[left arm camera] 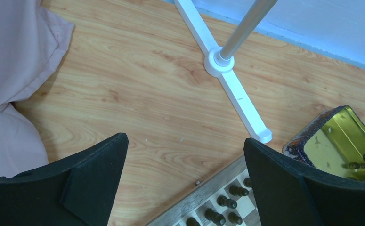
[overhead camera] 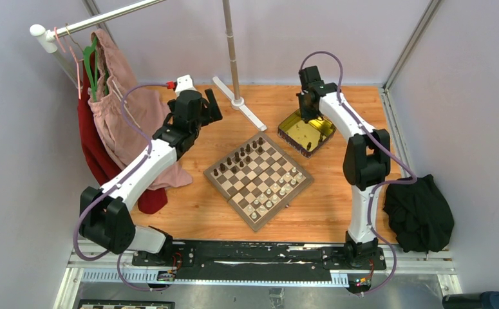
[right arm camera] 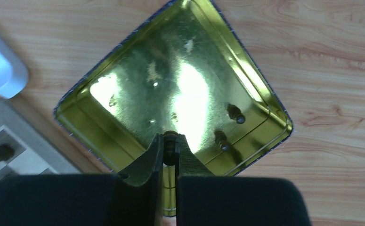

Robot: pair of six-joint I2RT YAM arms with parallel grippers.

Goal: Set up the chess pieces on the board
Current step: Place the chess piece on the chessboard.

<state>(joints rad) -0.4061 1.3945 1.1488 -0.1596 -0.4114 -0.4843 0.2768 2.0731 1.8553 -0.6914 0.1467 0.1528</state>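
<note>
While the right gripper (right arm camera: pixel 171 147) hangs above the one gold tin (right arm camera: pixel 124 94), its two fingers are nipped onto a single dark chess piece (right arm camera: pixel 170 137), and two more dark pieces (right arm camera: pixel 235 113) lie loose on the tin floor near its right wall. The one board (overhead camera: pixel 263 177) sits turned cornerwise mid-table, with dark men (overhead camera: pixel 237 158) ranked along its far-left side and pale men (overhead camera: pixel 279 188) along its near-right side. They are too small to count surely, and the middle rows are bare. The tin rests just beside the board's far-right edge. The left gripper (left arm camera: pixel 185 140) hovers over bare wood past the board's far-left side, its two fingers spread wide and holding nothing. The white rack foot (left arm camera: pixel 220 61) lies near the board's far corner. Open table (overhead camera: pixel 188 219) runs along the board's near sides, bounded by a pink garment (overhead camera: pixel 121 109) at left and a black cloth (overhead camera: pixel 420 212) at right.
</note>
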